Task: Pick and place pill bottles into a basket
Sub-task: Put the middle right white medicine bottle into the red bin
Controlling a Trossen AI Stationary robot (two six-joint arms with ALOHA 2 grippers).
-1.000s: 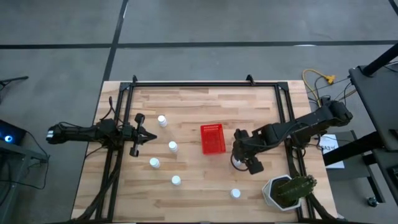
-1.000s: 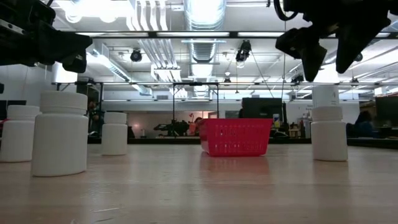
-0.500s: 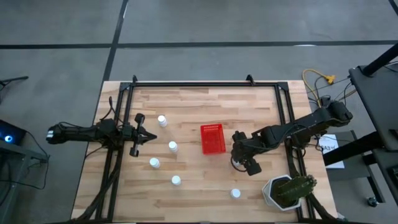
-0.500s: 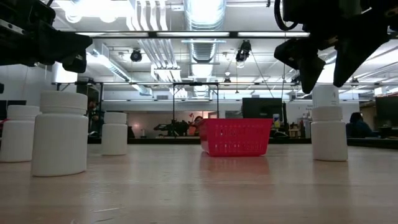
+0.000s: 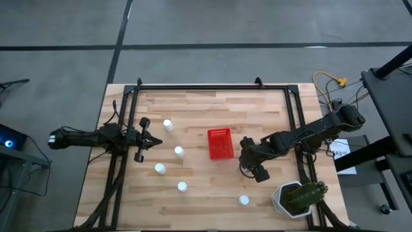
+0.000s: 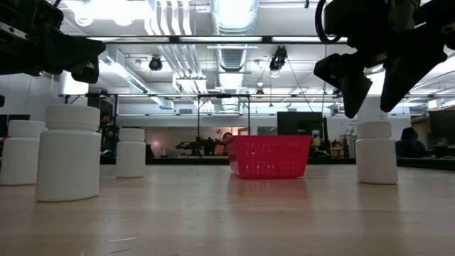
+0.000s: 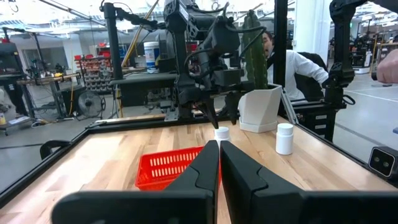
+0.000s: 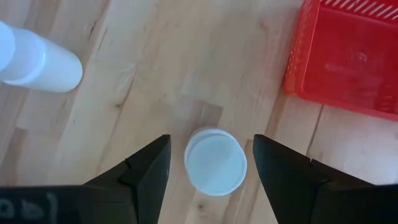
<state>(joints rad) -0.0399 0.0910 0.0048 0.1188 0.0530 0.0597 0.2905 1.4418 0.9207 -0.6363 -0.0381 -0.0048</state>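
Right gripper (image 8: pixel 211 163) is hanging directly above an upright pill bottle (image 8: pixel 215 161), its two fingers (image 8: pixel 147 167) spread wide, one on each side of the white cap and not touching it. In the high view this gripper (image 5: pixel 251 169) is sitting just right of the red basket (image 5: pixel 219 143), which is lying near the middle of the table (image 5: pixel 199 103) with nothing visible inside it. The wrist camera is showing one corner of the basket (image 8: pixel 348 56) close to the bottle, and a second bottle (image 8: pixel 38 57) standing farther off on the wood.

In the low view the right gripper (image 6: pixel 370 85) is hovering open over a bottle (image 6: pixel 375 152), with the basket (image 6: pixel 269 156) further back.

Four more bottles are standing on the left half of the table: one (image 5: pixel 168 125) toward the far side, one (image 5: pixel 179 152) just left of the basket, one (image 5: pixel 159 169) and one (image 5: pixel 183 187) nearer the front edge. Another (image 5: pixel 243 200) is standing beside the white plant pot (image 5: pixel 287 199) at the right front corner.

Left gripper (image 5: pixel 152 141) is waiting over the table's left edge, fingers (image 7: pixel 239 174) pressed together on nothing.
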